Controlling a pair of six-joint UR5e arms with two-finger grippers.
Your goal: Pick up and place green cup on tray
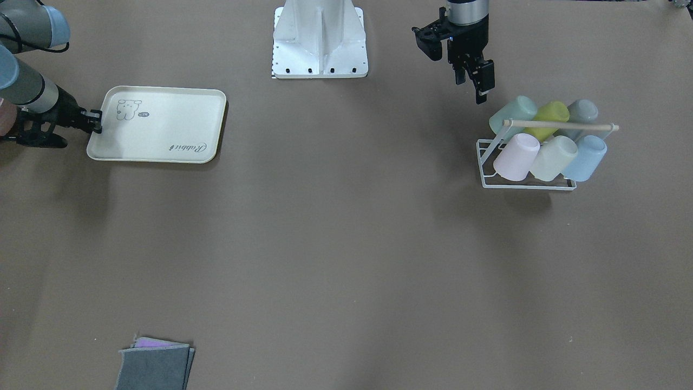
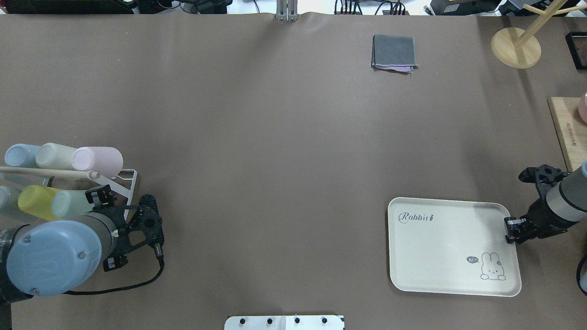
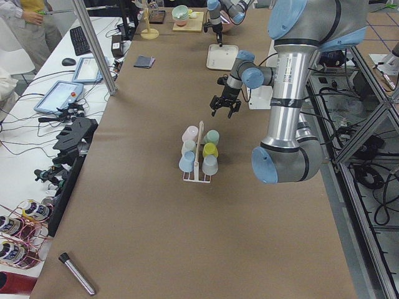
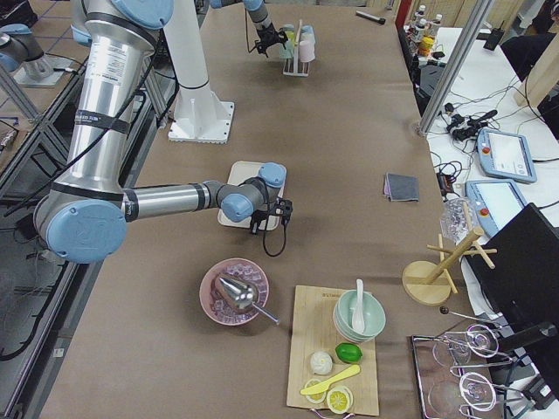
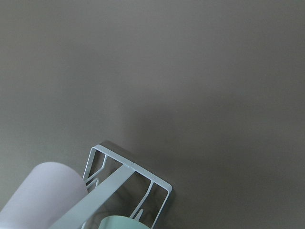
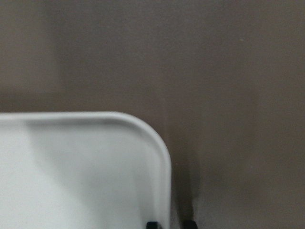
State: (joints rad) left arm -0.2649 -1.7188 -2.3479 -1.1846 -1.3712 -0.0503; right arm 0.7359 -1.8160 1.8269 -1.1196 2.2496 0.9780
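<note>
Left gripper (image 1: 475, 81) beside green cup (image 1: 512, 115), seemingly apart

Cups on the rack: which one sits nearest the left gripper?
The green cup, mint-coloured, at the rack's end in the robot-side row, beside the yellow-green cup; the left gripper hovers by it.

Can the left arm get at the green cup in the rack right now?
Probably yes. The left gripper hangs open beside the green cup, which lies at the rack's near end; nothing stands between them.
</note>
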